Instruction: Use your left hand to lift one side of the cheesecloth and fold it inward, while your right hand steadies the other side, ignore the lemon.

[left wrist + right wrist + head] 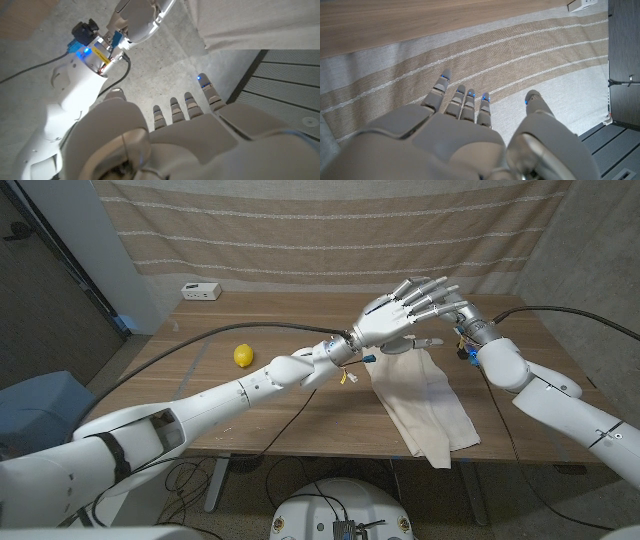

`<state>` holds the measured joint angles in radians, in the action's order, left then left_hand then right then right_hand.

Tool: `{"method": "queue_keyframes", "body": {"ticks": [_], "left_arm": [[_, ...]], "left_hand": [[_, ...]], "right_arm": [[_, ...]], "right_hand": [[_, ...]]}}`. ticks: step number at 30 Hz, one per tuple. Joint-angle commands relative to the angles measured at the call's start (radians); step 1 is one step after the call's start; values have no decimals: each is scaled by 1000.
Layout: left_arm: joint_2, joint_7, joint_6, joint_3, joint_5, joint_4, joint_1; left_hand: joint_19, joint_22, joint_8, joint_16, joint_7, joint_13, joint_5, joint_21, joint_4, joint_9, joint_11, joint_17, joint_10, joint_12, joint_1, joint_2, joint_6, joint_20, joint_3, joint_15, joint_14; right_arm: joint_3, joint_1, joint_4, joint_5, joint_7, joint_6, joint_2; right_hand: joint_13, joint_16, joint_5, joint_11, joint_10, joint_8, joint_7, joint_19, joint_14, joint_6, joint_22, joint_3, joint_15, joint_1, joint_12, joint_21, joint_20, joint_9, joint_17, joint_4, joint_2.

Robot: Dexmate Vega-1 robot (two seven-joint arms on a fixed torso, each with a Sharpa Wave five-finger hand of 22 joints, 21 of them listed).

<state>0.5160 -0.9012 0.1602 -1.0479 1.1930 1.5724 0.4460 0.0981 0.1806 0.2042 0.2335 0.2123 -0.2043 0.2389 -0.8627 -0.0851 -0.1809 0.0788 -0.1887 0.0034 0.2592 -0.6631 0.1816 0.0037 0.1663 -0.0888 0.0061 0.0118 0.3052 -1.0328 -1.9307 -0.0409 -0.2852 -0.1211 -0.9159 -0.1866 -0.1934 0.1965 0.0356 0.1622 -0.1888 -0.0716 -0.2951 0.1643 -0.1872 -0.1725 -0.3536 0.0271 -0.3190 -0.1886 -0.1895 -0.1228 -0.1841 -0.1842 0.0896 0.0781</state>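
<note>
The head view shows the whole layout: the cheesecloth (423,402) lies on the right part of the wooden table (250,405), a long pale strip whose long axis runs from near the table's middle back toward the front edge on the robot's right, its near end hanging slightly over that edge. Above its far end the left hand (395,315) is raised off the table with fingers spread wide, holding nothing. The right hand (452,315) sits just behind it, largely hidden by the left; whether its fingers are apart or closed cannot be told from there.

The right wrist view adds what the head view hides: the right hand (470,135) has its fingers extended and apart, with nothing between them, facing a striped beige curtain (495,55). The left wrist view shows the left hand's (185,135) straight fingers, the right forearm (100,55), and a corner of the curtain.

A lemon (243,355) rests on the table's left part, well apart from the cloth. A small white box (201,291) sits at the far edge. The curtain hangs behind the table.
</note>
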Motion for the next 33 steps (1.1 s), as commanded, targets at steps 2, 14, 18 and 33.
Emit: {"method": "queue_keyframes", "body": {"ticks": [2,14,18,33], "left_arm": [[90,106,-16,224,-337,139,197],[115,323,159,419,-768,141,294],[111,438,223,470,-956,112,310],[110,780,245,590,-1418,42,350]], "left_hand": [[-10,-1,3,2,6,1,-15,0,-9,1,1,-2,13,5,21,-12,13,0,-2,4,14],[35,0,-6,-16,5,8,-42,31,-24,4,-13,0,17,-4,69,-29,28,9,10,26,-7],[67,1,-11,-27,1,10,-47,47,-30,5,-16,1,16,-9,86,-28,31,7,11,26,-30],[161,3,-29,-51,-28,16,-50,103,-52,7,-28,4,-28,-44,148,-9,-2,-1,5,23,-106]], "right_arm": [[15,39,58,93,22,102,82],[12,51,119,192,32,191,149],[7,49,138,226,34,218,169],[-23,24,167,337,20,287,227]], "right_hand": [[-2,-4,0,5,0,-1,2,-4,4,-4,1,3,2,18,-3,-4,5,-2,-4,-11,6],[-2,-3,-1,7,-4,-1,6,0,-4,-1,0,13,9,39,-2,-3,6,-2,-7,-22,5],[-2,-3,-2,8,-4,1,8,1,-7,5,0,19,12,50,-2,-2,6,-3,-8,-28,3],[-2,0,0,8,-4,4,10,10,-23,20,0,43,22,93,-3,0,21,-3,-11,-47,-13]]}}
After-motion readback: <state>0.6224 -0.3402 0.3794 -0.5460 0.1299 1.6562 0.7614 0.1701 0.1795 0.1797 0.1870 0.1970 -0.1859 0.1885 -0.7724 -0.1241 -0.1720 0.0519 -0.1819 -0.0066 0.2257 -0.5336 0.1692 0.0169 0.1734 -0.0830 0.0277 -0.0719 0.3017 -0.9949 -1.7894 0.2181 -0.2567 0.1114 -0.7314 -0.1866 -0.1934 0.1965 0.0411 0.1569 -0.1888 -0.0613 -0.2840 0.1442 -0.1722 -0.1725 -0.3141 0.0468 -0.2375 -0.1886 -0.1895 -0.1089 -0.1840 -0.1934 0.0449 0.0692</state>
